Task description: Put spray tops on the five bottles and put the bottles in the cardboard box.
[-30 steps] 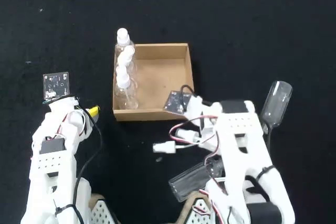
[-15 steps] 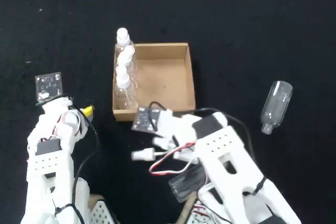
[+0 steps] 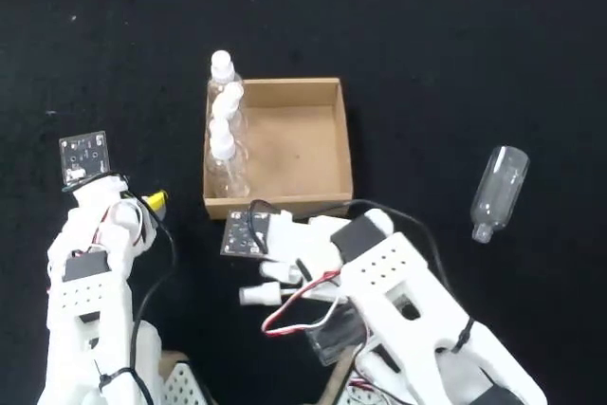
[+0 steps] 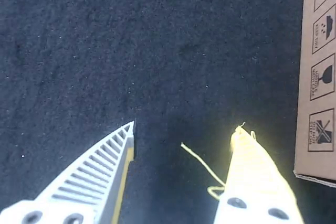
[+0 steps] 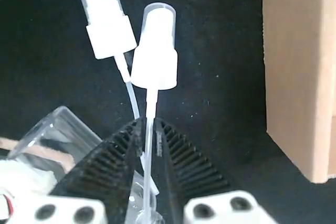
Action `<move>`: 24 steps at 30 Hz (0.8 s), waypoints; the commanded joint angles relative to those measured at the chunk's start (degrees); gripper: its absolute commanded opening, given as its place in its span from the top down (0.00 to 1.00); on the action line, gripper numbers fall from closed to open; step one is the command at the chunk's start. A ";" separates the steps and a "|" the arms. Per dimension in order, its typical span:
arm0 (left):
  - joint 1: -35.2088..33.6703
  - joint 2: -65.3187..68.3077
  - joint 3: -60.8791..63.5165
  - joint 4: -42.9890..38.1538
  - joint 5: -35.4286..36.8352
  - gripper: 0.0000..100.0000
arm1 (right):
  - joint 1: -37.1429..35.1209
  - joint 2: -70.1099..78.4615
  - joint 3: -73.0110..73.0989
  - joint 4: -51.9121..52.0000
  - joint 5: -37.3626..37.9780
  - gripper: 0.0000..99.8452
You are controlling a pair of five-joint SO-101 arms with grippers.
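Note:
The cardboard box [image 3: 285, 144] stands mid-table with three capped bottles [image 3: 226, 139] along its left wall. A bare clear bottle [image 3: 498, 192] lies at the right. My right gripper [image 3: 285, 284] sits just in front of the box, shut on the thin tube of a white spray top [image 5: 156, 45]. A second spray top [image 5: 107, 22] lies beside it, its tube also running to the jaws. Both tops [image 3: 256, 293] show left of the arm. Another clear bottle [image 3: 332, 334] lies under the right arm. My left gripper [image 4: 184, 135] hangs open over bare cloth left of the box [image 4: 317, 77].
The table is covered in black cloth [image 3: 455, 64]. The box wall [image 5: 296, 66] stands close beside the right gripper. A clear bottle [image 5: 47, 135] lies next to its fingers.
The right arm has swung left and toward the front edge with the spray top, uncovering the bare bottle at the right. The left arm shifted slightly left.

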 commanded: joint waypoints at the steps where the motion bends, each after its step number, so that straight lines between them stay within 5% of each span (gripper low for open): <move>1: -0.13 -0.53 -3.47 0.00 0.26 0.79 | 1.05 -1.89 -5.67 3.78 -3.87 0.93; 6: -0.04 -0.53 -3.38 0.00 0.26 0.79 | 11.16 -1.89 -16.84 12.66 -1.67 0.77; 14: 0.04 -0.53 -3.38 0.00 0.26 0.79 | 39.65 -1.27 -24.22 12.66 16.35 0.76; 17: 0.04 -0.53 -3.30 0.00 0.26 0.79 | 50.11 1.36 -24.92 11.96 17.49 0.78; 24: 1.54 -0.53 -3.21 0.00 0.26 0.79 | 56.26 12.00 -28.00 13.45 18.29 0.78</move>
